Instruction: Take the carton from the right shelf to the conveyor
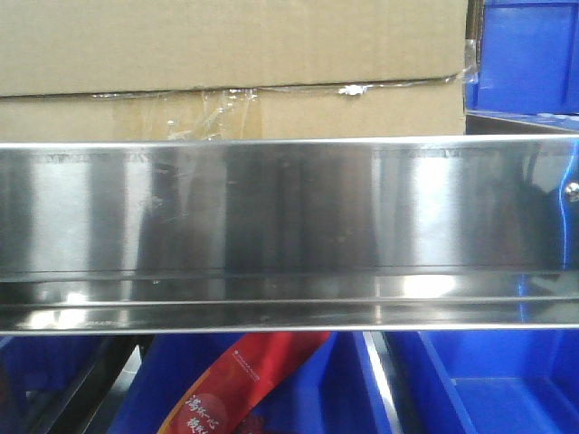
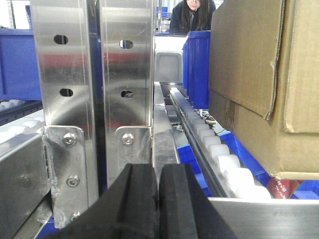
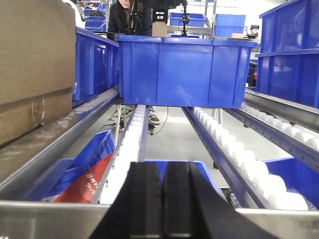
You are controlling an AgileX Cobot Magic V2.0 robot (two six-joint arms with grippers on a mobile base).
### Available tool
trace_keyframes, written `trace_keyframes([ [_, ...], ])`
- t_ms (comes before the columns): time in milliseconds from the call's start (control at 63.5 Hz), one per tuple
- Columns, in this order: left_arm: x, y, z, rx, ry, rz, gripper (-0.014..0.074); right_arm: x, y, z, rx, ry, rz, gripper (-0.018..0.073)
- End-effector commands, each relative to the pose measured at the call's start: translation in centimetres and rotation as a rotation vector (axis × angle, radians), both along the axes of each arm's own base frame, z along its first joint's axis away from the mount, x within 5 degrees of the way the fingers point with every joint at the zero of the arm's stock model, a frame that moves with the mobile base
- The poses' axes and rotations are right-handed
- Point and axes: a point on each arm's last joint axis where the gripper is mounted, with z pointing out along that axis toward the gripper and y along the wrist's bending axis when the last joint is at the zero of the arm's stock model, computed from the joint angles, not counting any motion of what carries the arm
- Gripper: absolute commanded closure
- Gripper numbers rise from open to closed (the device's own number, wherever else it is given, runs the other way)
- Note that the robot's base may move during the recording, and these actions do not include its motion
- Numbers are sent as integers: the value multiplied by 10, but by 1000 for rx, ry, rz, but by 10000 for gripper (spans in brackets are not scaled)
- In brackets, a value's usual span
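Observation:
The brown carton [image 1: 226, 63] rests on the right shelf behind its shiny steel front rail [image 1: 289, 208], with crinkled clear tape along its seam. In the left wrist view the carton [image 2: 254, 74] fills the right side, and my left gripper [image 2: 158, 172] is shut with nothing in it, left of the carton at the rail. In the right wrist view the carton [image 3: 32, 64] is at the far left; my right gripper [image 3: 162, 169] is shut and empty to the right of it, at the rail [image 3: 50, 219]. The conveyor is out of view.
A blue bin [image 1: 529, 54] stands right of the carton and another [image 3: 184, 69] sits on the white roller tracks [image 3: 224, 144]. Steel uprights [image 2: 89, 64] stand left of the left gripper. Blue bins and a red packet [image 1: 244, 380] lie on the level below. A person [image 2: 192, 15] stands behind.

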Motion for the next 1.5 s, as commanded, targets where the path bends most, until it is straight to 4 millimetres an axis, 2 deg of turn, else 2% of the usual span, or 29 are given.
trace_keyframes([
  [0,-1,0,2,0,-19,0,582,0,0,2,-2,-27,-6,628],
  [599,-1,0,3,0,-23,0,582,0,0,3,-2,-34,-7,628],
  [961,-3,-1,19,-22,-207,-9,582,-1,-1,10,34,-111,-14,628],
  [1024,-4,-1,25,-22,-210,-9,582,-4,-1,24,41,-128,-9,628],
  [1087,-8,-1,41,-17,-196,-6,580,-11,0,47,39,-126,6,628],
  [1135,-14,-1,61,-9,-173,-1,556,-18,1,67,36,-108,20,623],
  [1198,-20,0,80,10,-160,7,499,-28,2,91,37,-127,32,572],
  [1261,-25,0,106,10,-153,12,405,-35,3,116,42,-132,44,449],
  [1339,-29,0,138,7,-135,15,286,-36,4,141,49,-119,56,275],
  [1387,-25,0,150,3,-101,16,237,-33,4,155,49,-118,57,159],
  [1481,-17,0,175,-17,-81,9,163,-25,5,175,46,-82,62,2],
])
